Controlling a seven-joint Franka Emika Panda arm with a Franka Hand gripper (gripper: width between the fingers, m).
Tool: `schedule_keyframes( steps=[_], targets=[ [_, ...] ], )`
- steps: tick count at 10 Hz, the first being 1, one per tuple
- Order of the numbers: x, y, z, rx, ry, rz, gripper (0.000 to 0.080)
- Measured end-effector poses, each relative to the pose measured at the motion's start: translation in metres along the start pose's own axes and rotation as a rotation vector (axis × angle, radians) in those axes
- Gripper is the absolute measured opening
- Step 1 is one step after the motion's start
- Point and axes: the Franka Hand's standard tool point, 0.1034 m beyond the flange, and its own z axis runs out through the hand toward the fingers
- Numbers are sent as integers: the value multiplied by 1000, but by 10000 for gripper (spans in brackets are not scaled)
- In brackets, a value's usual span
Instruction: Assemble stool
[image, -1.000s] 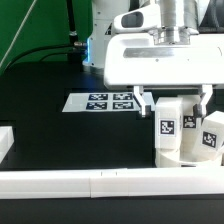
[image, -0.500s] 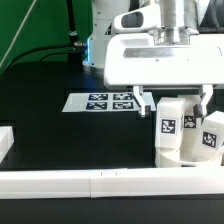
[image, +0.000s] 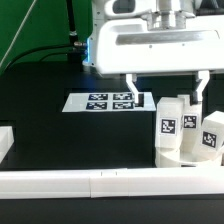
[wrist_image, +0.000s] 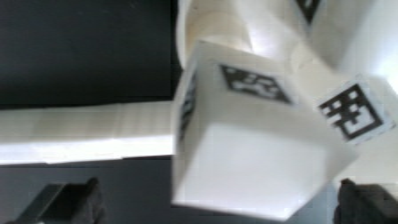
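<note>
The white seat drum (image: 178, 155) sits at the exterior view's right, near the front rail. Three blocky tagged legs stand on it: one (image: 170, 120) under the gripper, two (image: 212, 130) further to the exterior view's right. My gripper (image: 165, 88) hangs just above the first leg, open and empty, with its fingertips (image: 131, 86) wide on either side of the leg's top. In the wrist view the leg (wrist_image: 258, 130) fills the middle, and the gripper (wrist_image: 217, 205) shows a dark fingertip (wrist_image: 71, 200) apart from it on each side.
The marker board (image: 105, 101) lies flat behind the stool, toward the exterior view's left. A long white rail (image: 100, 182) runs along the front edge. A white block (image: 5, 142) sits at the exterior view's far left.
The gripper has risen from around the upright leg, and its fingers now stand wider apart. The legs and seat drum have not moved.
</note>
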Motion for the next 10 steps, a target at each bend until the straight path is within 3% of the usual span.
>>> schedule_keyframes(
  steps=[1, 2, 4, 6, 10],
  targets=[
    [12, 17, 0, 1, -6, 33, 649],
    [9, 17, 2, 19, -91, 64, 649],
    [18, 6, -5, 55, -266, 95, 649],
    [17, -7, -3, 71, -418, 117, 649],
    [18, -9, 4, 54, -396, 128, 649]
  ],
)
